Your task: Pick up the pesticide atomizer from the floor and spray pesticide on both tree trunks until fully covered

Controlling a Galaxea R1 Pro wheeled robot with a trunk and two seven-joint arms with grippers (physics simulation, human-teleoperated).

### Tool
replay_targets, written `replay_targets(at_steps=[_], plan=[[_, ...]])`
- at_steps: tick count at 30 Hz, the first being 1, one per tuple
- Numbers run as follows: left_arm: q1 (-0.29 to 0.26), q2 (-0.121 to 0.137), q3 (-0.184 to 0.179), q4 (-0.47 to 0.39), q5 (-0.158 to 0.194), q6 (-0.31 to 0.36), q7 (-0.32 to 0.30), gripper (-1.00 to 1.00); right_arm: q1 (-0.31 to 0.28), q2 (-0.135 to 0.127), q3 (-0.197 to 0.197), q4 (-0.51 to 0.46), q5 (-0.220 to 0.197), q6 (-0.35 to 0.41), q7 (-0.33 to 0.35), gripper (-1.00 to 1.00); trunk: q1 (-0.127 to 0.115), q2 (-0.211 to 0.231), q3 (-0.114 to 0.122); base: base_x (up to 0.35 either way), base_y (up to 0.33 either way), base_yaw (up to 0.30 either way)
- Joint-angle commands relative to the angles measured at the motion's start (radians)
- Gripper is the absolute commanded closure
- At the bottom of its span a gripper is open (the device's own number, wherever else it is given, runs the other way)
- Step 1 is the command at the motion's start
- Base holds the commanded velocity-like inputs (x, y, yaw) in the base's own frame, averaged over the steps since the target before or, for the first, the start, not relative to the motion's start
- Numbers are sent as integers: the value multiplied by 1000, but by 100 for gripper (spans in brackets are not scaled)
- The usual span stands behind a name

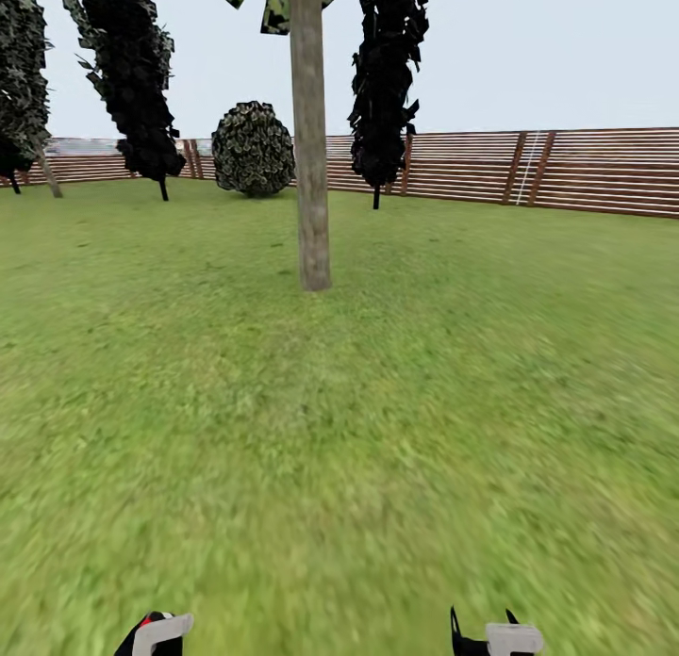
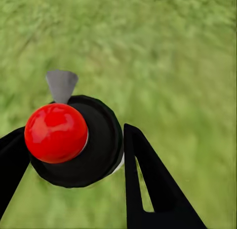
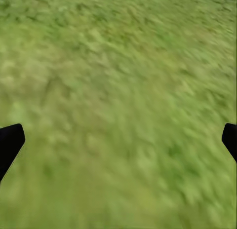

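the left gripper has its two black fingers pressed against either side of the pesticide atomizer, clamped on it, so we look straight down on its dark round top with the shiny red dot and a small grey nozzle tab poking out past the rim. held upright like that, i'd guess it's being carried ready to aim, nozzle facing away from the hand. the right gripper hangs with its fingers wide apart, nothing between them, just blurred grass below.

out ahead in the head view, the nearer tree trunk stands straight in front across a stretch of lawn, well apart from the robot, so spraying looks not yet begun and some approach is left. a pale slanted trunk shows far off at the left; i can't tell if that is the second tree. beyond are dark narrow trees, a round shrub and a slatted brown fence.

no labels or writing can be read anywhere.
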Motion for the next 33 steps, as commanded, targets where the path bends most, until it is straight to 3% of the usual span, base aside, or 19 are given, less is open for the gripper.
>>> replay_targets(at_steps=[1, 33], plan=[[0, 0, 0, 0, -1, 0, 0, 100, 0, 0, 0, 0, 0, 0, 0, -100, 0, 0, 0, 338, 0, 0], [0, 0, 0, 0, -1, 0, 0, 100, 0, 0, 0, 0, 0, -1, 0, -100, 0, 0, 0, 338, 0, 0]])
